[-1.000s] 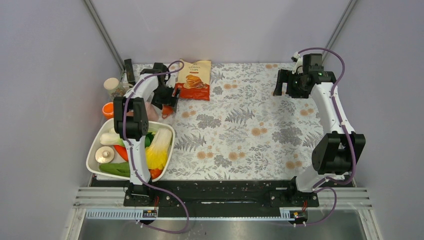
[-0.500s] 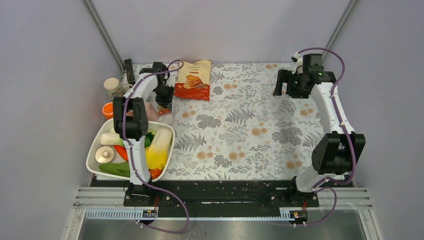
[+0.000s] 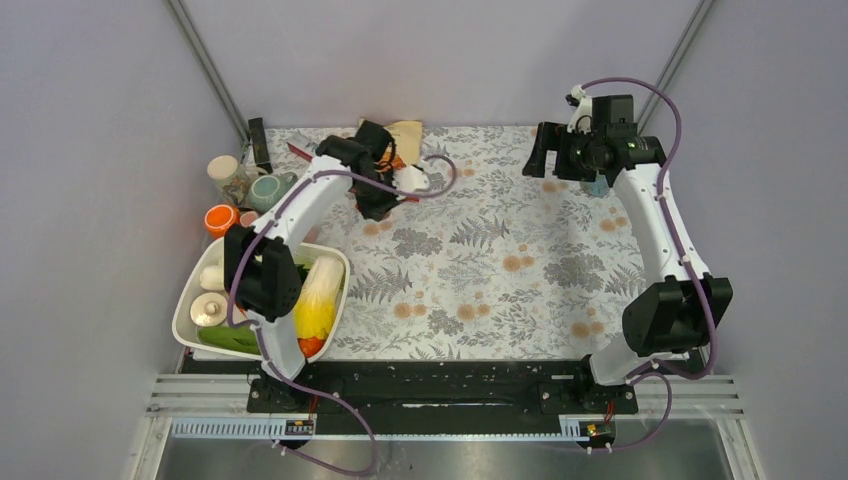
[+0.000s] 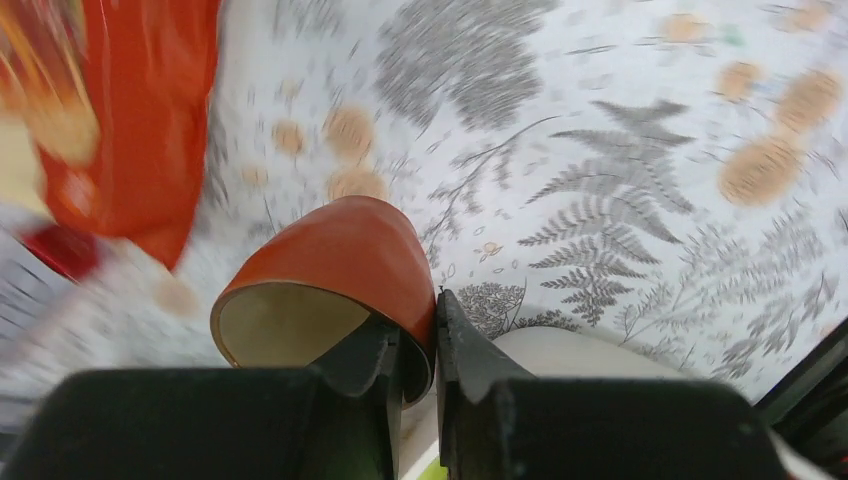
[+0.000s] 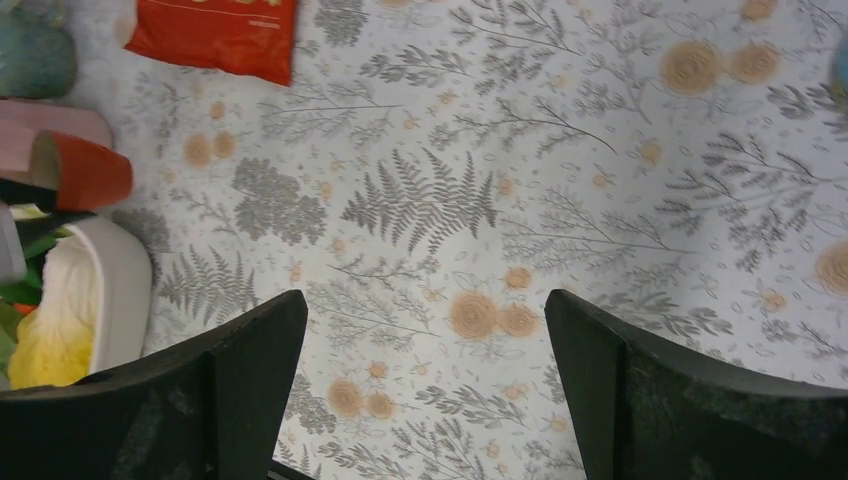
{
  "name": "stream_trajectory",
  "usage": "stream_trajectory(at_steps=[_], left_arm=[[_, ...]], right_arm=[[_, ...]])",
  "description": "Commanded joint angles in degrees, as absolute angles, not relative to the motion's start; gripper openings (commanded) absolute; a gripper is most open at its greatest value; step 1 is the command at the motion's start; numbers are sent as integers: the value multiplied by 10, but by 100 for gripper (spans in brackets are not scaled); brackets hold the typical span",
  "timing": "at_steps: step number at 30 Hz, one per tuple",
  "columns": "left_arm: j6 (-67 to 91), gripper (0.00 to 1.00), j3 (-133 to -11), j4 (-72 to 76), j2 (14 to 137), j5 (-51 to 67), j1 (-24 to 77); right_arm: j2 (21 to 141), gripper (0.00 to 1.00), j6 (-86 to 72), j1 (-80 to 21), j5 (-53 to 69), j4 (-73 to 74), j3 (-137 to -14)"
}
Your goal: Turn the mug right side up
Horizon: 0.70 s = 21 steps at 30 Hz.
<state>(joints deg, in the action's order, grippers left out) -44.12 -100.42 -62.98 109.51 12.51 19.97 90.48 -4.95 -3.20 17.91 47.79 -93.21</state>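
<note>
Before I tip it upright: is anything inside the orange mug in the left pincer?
Nothing visible: the cream interior of the orange mug looks bare. The left pincer clamps its wall, one finger inside covering the lower part, so the bottom cannot be seen.

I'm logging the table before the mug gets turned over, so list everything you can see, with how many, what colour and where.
Orange-red ceramic mug: one, cream inside, held in the left gripper, left of centre.
Glossy snack bag: one, red-orange, far edge, partly behind the left arm.
Teal ceramic mug: one, teal, far left.
Cream patterned cup: one, cream, far-left corner.
Small orange cup: one, orange, left edge.
White plastic basin: one, white, near left.
Vegetables: several, yellow, green, white, red, in the basin.
Floral tablecloth: one, white with grey ferns and orange flowers, covering the table.
Left gripper: one, black, shut on the mug's wall.
Right gripper: one, black, open, empty, far right.
</note>
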Motion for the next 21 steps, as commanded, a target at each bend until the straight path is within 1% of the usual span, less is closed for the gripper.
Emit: stream_trajectory(at_steps=[1, 4, 9, 17, 21], left_arm=[[-686, 0, -990, -682, 1016, 137, 282], [-765, 0, -998, -692, 1004, 120, 336], [-852, 0, -1021, -697, 1000, 98, 421], [-905, 0, -1071, -693, 1022, 96, 461], [-910, 0, -1074, -689, 1027, 93, 469]], right_arm=[[893, 99, -82, -72, 216, 434, -973], [917, 99, -94, -99, 213, 435, -990], [942, 95, -95, -163, 229, 441, -1005], [950, 89, -103, -254, 252, 468, -992], [955, 82, -116, -269, 272, 465, -974]])
